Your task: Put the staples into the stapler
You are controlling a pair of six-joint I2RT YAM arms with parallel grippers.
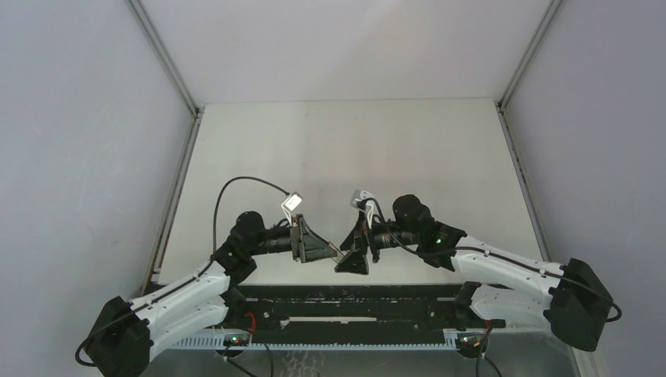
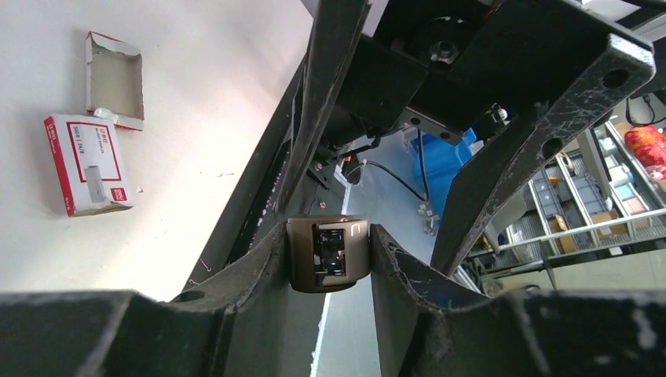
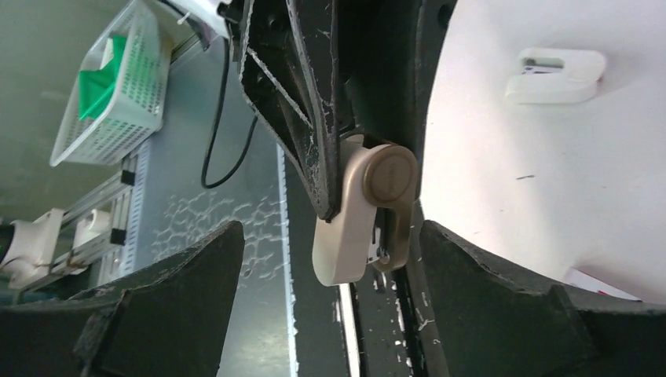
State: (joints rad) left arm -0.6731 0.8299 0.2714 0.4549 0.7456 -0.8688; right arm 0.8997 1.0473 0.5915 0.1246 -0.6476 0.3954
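We note the left gripper (image 2: 328, 271) clamped on the small white plastic stapler with dark metal inner arm (image 3: 357, 224), held off the table. The right gripper (image 3: 330, 232) gapes wide, empty. No silvery staple strip is visible to us; we judge loading unstarted.

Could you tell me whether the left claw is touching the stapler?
Touching: the left wrist view shows the left claw clamping the stapler on both sides.
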